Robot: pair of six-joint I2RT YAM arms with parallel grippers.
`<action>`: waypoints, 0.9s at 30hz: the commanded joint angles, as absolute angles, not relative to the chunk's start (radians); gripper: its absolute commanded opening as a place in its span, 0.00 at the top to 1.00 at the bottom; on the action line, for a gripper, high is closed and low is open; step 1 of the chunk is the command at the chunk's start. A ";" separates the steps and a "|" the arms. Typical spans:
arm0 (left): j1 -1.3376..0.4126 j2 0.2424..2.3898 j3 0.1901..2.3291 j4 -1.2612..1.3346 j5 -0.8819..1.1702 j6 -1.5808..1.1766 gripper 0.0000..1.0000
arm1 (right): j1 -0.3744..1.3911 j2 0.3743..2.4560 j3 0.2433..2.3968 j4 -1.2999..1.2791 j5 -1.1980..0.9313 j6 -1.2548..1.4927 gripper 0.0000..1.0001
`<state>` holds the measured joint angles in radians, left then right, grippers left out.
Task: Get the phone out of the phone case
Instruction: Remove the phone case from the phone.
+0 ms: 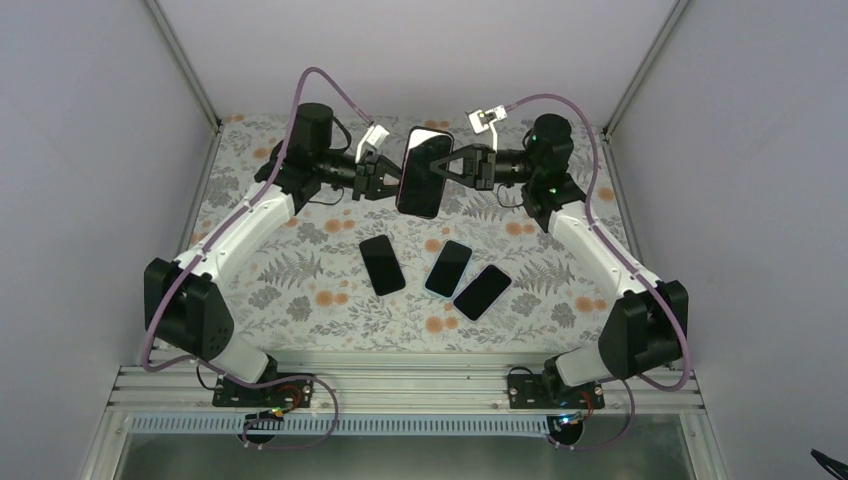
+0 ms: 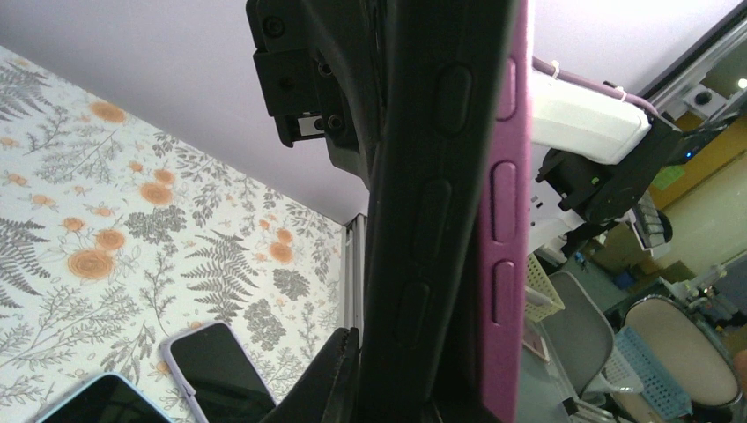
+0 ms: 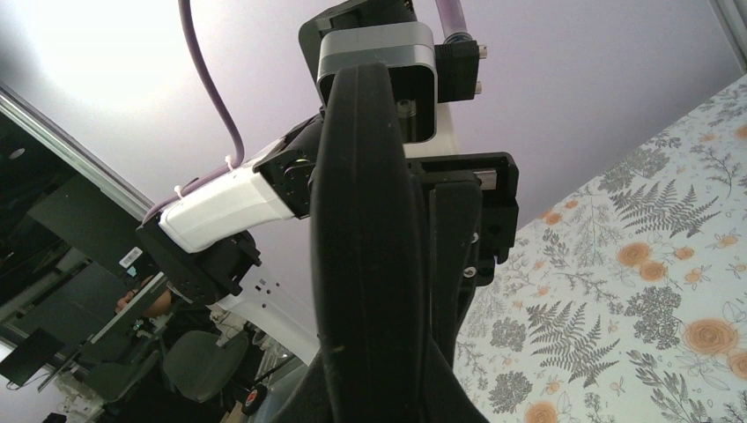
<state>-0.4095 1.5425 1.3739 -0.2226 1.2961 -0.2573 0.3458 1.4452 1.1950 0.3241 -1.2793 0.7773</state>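
Observation:
A black phone in a magenta case (image 1: 420,172) is held flat in the air over the back of the table, between both grippers. My left gripper (image 1: 383,178) is shut on its left edge and my right gripper (image 1: 447,166) is shut on its right edge. In the left wrist view the black phone edge (image 2: 432,220) stands a little apart from the magenta case edge (image 2: 504,220); one fingertip (image 2: 342,374) presses the black side and the other is hidden. In the right wrist view the black edge (image 3: 366,247) fills the space between the jaws of my right gripper (image 3: 379,388).
Three other phones lie face up on the floral table (image 1: 300,290): one in a lilac case, one in a light blue case (image 1: 448,268), one dark (image 1: 482,291). The lilac-cased phone (image 2: 220,370) shows below the left wrist. Grey walls stand on three sides.

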 commanded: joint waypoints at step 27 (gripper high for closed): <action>-0.325 1.539 1.203 0.276 1.178 -0.679 0.98 | 0.298 1.478 1.368 -0.116 -1.219 0.561 0.19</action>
<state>-0.3359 1.5356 1.1999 0.2012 1.1976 -0.6365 0.3042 1.4918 1.2926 0.0414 -1.3033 0.7094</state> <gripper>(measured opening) 0.094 0.782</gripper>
